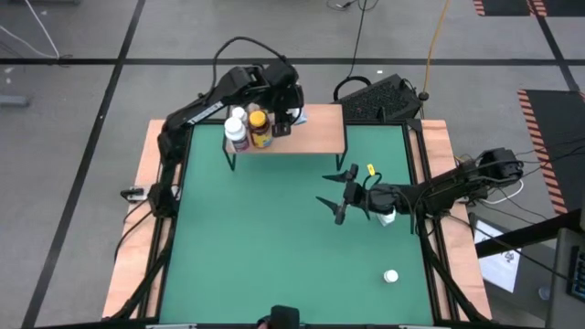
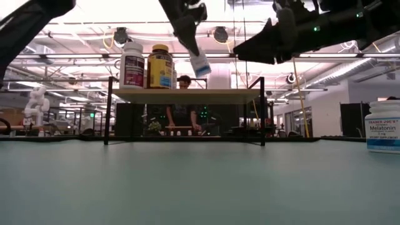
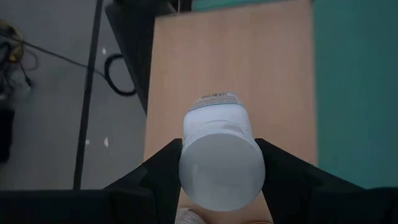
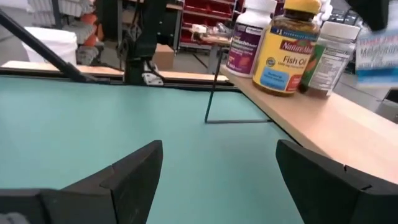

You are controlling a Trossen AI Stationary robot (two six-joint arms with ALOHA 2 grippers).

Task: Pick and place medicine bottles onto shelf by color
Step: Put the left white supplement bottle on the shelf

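The left gripper (image 1: 285, 122) is over the shelf (image 1: 320, 128), and its two fingers squeeze a small white bottle (image 3: 221, 155) between them. In the low view this small white bottle hangs tilted in the air above the shelf board, not touching it. So the step in hand looks like putting this bottle down on the shelf. At least four bottles already stand close together at one end of the shelf, among them a white bottle with a purple label (image 2: 132, 64), an amber bottle with a yellow cap (image 2: 160, 65), and a third one (image 4: 333, 56) just beside the amber one. The held bottle is beside that group, over bare wood. Next, the gripper likely needs to turn the bottle upright, lower it until its bottom rests on the board, and then let go. The right gripper (image 1: 340, 199) waits in front of the shelf, over the green table (image 1: 274, 256), with its fingers spread wide and nothing in them. A melatonin bottle (image 2: 382, 127) stands on the table, off to the side of the shelf. A small white bottle cap shape (image 1: 391, 275) lies on the table, far from the shelf.
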